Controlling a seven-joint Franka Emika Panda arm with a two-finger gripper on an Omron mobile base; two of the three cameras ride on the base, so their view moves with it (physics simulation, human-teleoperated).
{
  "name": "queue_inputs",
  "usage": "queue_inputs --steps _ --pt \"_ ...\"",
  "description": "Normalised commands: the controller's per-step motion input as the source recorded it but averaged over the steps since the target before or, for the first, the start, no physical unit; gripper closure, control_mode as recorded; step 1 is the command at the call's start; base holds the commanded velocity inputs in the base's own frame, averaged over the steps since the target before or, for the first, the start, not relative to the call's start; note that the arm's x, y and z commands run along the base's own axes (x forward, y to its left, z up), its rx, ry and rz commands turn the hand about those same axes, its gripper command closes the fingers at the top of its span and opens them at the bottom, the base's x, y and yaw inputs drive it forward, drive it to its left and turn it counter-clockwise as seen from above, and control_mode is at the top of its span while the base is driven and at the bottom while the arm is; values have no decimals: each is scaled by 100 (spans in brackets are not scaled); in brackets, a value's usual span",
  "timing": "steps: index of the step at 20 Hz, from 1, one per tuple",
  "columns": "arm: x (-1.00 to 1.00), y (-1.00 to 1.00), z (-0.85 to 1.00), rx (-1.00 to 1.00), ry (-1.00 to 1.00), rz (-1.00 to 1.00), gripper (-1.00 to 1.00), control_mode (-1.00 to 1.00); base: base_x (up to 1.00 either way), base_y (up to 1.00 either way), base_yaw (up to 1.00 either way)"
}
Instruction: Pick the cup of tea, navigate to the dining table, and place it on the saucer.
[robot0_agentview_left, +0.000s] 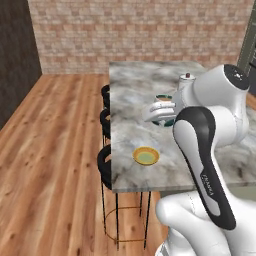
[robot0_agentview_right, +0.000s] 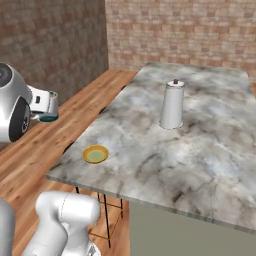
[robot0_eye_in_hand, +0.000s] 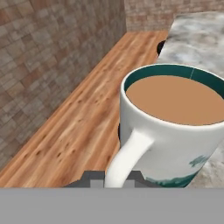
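Saucer (robot0_agentview_right: 95, 154) near dining table (robot0_agentview_right: 200, 150) edge

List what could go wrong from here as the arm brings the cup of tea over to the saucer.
1. The cup of tea is nearly full, so a jerk or tilt could spill it on the dining table.
2. The gripper seems to hold it by the handle alone, so the cup could swing or slip.
3. The saucer sits near the table edge, above the stools; a nudge might push it off.

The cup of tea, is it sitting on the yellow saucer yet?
Apart. The right base view shows the cup of tea up in the hand, out past the table edge, well away from the saucer.
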Motion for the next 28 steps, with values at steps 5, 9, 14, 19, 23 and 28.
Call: queue_inputs --steps 5,9,14,19,23,28 --pt "0 0 0 0 0 0 100 100 0 1 0" --pt "0 0 0 0 0 0 100 100 0 0 0" --pt "0 0 0 0 0 0 100 100 0 0 0" --pt "0 0 0 0 0 0 100 100 0 0 0" --pt "0 -20 -6 0 0 7 100 -100 0 0 0" --pt "4 -53 -34 0 1 38 100 -100 0 0 0"
